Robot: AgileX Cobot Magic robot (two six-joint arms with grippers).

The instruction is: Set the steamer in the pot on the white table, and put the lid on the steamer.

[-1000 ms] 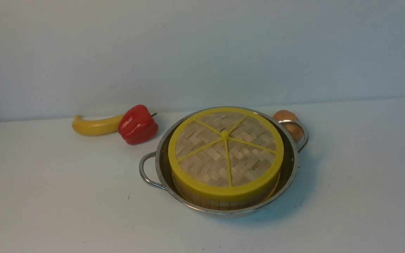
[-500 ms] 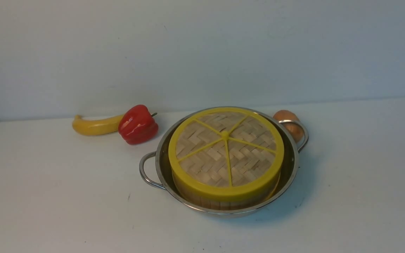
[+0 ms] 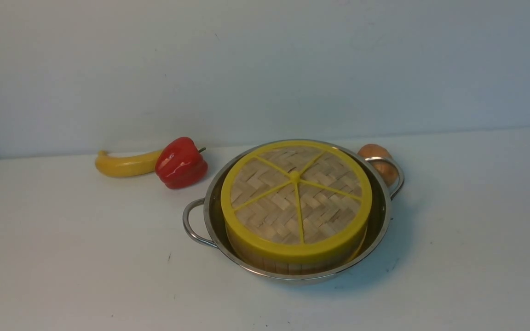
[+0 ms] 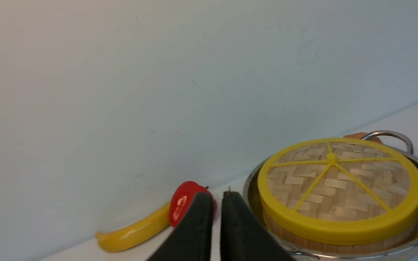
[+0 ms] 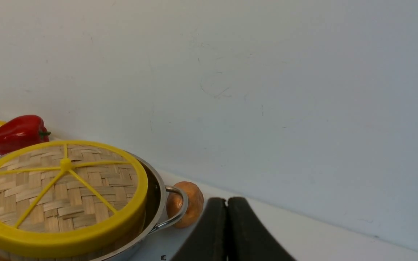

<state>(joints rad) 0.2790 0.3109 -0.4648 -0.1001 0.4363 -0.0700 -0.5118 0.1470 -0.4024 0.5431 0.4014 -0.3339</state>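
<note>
A white table stands against a pale wall. Near its middle sits a shiny pot with two loop handles. The steamer rests inside the pot, and the woven lid lies flat on top of it, rims matching all round. Behind the pot to the left lie a red pepper and a banana; a brown onion sits just behind the right handle. The left hand is nearly closed, a thin gap between its fingers, holding nothing. The right hand is closed and empty. Both stay well apart from the pot. The task looks finished; the next move likely calls only for resting the arms clear.
</note>
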